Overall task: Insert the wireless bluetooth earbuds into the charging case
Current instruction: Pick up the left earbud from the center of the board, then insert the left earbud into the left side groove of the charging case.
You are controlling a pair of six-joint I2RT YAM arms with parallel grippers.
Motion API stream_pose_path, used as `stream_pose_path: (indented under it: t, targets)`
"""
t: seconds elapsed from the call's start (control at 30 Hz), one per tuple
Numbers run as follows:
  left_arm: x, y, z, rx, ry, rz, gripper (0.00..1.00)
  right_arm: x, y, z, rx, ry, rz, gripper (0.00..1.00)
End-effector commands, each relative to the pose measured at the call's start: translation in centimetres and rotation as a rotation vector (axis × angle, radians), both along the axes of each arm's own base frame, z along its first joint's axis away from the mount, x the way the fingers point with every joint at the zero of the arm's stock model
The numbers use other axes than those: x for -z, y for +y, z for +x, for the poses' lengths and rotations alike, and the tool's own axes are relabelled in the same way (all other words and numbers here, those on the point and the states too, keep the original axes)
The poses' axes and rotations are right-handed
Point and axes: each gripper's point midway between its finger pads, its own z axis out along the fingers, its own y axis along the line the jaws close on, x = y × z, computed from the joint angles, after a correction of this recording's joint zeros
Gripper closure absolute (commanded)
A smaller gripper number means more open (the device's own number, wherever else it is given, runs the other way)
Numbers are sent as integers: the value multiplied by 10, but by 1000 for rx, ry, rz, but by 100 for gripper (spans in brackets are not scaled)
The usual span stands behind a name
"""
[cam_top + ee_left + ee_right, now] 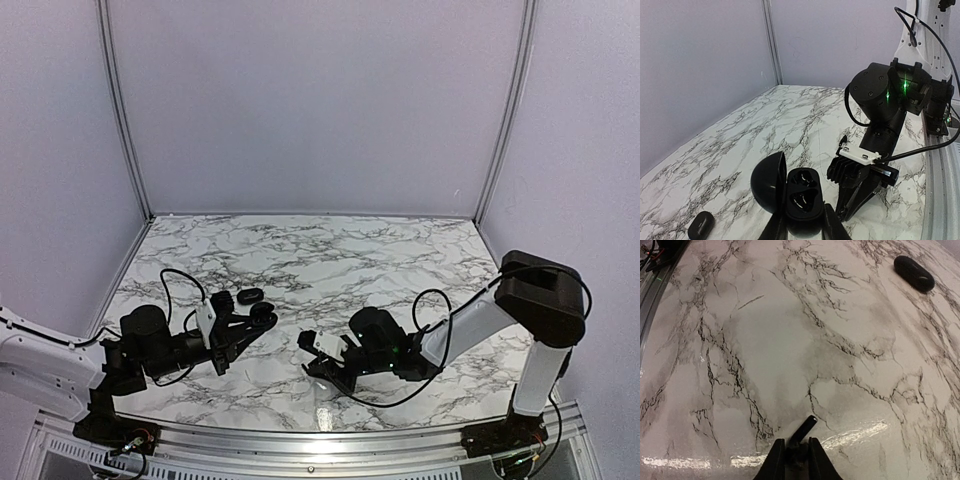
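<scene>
Over the marble bench (350,250), my left hand (802,222) is clamped on the open charging case (802,195) to hold its wells steady, while my right hand (796,455), nearly shut, pinches one earbud (805,427) low beside it.

Bare marble tabletop (330,250) behind; black oval object (250,296) beside left tool (263,318).

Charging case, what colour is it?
The charging case is glossy black, clearest in the left wrist view.

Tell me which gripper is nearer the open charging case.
Left. The left gripper clamps the open charging case; the right gripper sits apart to its right, pinching an earbud.
</scene>
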Motion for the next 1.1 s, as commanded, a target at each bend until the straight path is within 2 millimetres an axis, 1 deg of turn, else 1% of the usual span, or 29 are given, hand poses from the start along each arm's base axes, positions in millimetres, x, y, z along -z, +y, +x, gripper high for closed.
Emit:
stream_pose_path:
  t: [0.0,0.2,0.27,0.43,0.5,0.6,0.73,0.83,0.9,0.97,1.07]
  targets:
    - [-7,3,2,-12,-15,-27,100,21,-22,-1,59,37,-109,84]
    - [-6,2,0,0,-13,-24,100,-6,-15,-8,46,97,-67,89]
    - [-5,3,-1,5,-13,-24,100,-17,-11,-12,29,129,-51,91]
    - [-2,3,-5,24,-13,-18,100,-41,-6,-25,-6,228,-34,92]
    - [-1,3,-7,35,-19,-9,100,-60,-3,-28,-22,252,-17,92]
    - [3,-3,-18,111,-26,10,100,-87,-3,-34,-41,288,-18,92]
    - [11,-10,-37,232,-44,54,100,-134,-3,-46,-90,327,-1,92]
    - [15,-11,-48,297,-69,77,100,-164,-5,-55,-122,354,9,92]
    - [14,-11,-52,317,-88,78,100,-179,-5,-60,-137,370,12,92]
    - [13,-10,-54,324,-106,79,100,-190,-3,-66,-158,384,6,92]
    - [9,-10,-55,330,-126,80,100,-200,0,-76,-191,408,-1,92]
